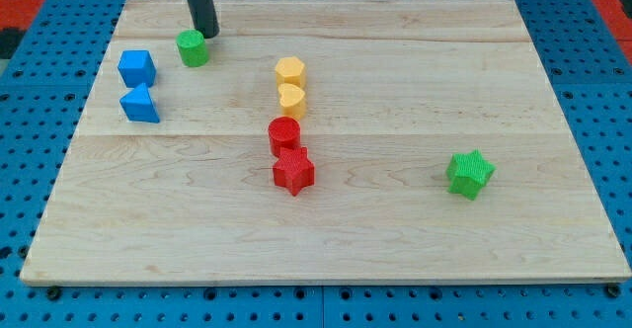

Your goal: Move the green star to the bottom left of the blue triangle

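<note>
The green star lies at the view's right, far from the other blocks. The blue triangle sits at the view's left, just below a blue cube. My tip is near the view's top left, touching or just beside the upper right of a green cylinder. The tip is far from the green star and up and to the right of the blue triangle.
In the middle stand a yellow hexagon, a yellow heart, a red cylinder and a red star, in a column running top to bottom. The wooden board sits on a blue pegboard.
</note>
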Motion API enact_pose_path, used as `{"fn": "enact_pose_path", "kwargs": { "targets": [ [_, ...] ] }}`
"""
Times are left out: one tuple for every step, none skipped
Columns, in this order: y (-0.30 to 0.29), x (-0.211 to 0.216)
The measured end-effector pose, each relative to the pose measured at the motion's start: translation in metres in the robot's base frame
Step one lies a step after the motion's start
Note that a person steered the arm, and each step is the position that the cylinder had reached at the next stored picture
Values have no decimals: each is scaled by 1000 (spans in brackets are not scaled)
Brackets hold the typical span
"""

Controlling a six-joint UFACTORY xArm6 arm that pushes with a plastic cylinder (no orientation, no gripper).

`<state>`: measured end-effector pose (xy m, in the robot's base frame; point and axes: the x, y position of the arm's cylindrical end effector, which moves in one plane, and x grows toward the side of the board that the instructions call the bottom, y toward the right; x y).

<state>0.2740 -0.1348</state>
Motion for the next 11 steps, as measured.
{"fn": "enact_pose_path", "kwargs": {
  "targets": [
    [2, 19],
    [-46, 20],
    [-52, 20],
    [-57, 20],
    [-64, 19],
    [18, 18],
    [151, 47],
    [253, 122],
    [267, 190],
    [246, 217],
    [281, 193]
  ]
}}
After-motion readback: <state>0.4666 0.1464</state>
